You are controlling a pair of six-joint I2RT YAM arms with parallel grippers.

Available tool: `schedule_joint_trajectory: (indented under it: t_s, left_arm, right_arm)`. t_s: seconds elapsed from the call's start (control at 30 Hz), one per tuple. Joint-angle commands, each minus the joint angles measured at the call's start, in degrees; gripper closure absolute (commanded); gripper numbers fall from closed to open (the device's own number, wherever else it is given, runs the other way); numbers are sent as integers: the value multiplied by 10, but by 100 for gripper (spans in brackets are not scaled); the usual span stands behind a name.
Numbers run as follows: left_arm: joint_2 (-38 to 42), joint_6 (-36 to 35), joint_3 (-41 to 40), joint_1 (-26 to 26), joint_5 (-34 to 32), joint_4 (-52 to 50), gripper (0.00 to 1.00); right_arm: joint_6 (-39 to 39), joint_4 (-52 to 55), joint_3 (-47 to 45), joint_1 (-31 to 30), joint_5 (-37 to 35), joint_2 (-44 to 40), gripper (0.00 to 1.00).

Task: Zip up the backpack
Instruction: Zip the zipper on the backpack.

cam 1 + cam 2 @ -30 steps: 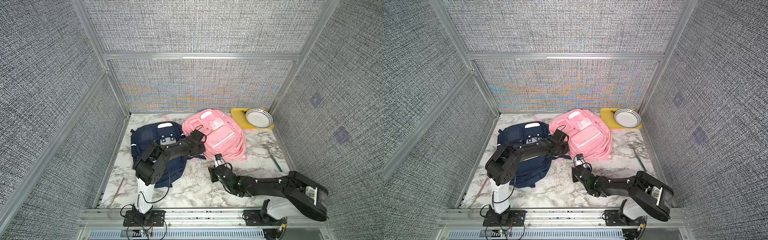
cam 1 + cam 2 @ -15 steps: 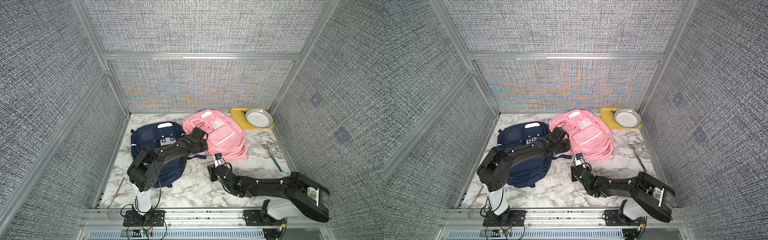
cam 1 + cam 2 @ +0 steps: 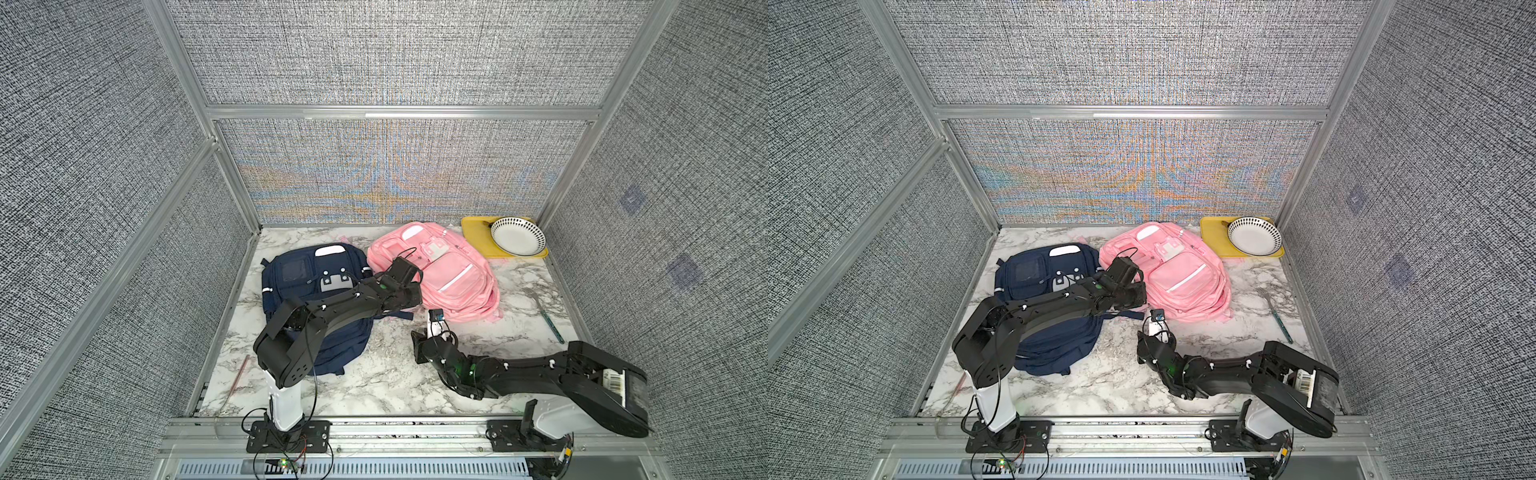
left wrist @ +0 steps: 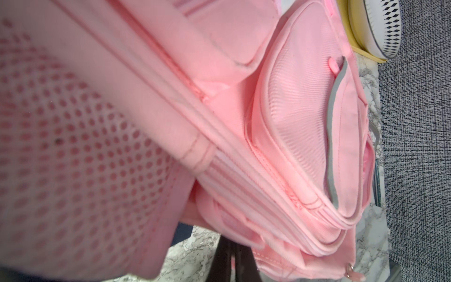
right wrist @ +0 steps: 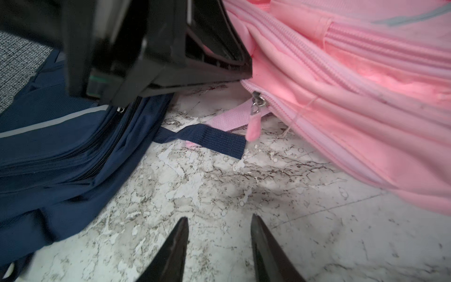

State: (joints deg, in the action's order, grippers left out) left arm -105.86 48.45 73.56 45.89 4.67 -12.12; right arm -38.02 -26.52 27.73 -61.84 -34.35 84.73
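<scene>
Two packs on my list: pink backpack (image 3: 451,276) and navy backpack (image 3: 299,272), lying on the marble table (image 5: 219,175). Left gripper (image 5: 244,73): closed, tips against the pink backpack's side; I cannot tell whether fabric is pinched. Right gripper (image 5: 219,219): jaws apart, empty, low over the table. Pink zipper pull (image 5: 253,124) hangs ahead of its fingertips, untouched.

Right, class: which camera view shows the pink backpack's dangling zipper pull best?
The right wrist view: the zipper pull hangs sharp and unobstructed. In both top views it is too small to find; the left wrist view shows mostly pink backpack fabric.
</scene>
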Motion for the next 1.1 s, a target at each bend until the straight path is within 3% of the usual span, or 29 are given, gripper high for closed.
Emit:
schedule_joint_trajectory:
  t_s: [0.0,0.3,0.6,1.07]
  left_arm:
    - [13,-6,-2,3,9,15,100]
    - [26,-1,-15,10,10,17,100]
    - [28,12,-24,14,31,31,100]
    - [45,22,-32,16,39,42,100]
  right_arm:
    - [-26,-14,10,0,-44,13,54]
    - [-9,-14,57,1,-83,46,54]
    - [5,-32,68,42,-73,66,57]
    - [20,-74,49,103,24,69,100]
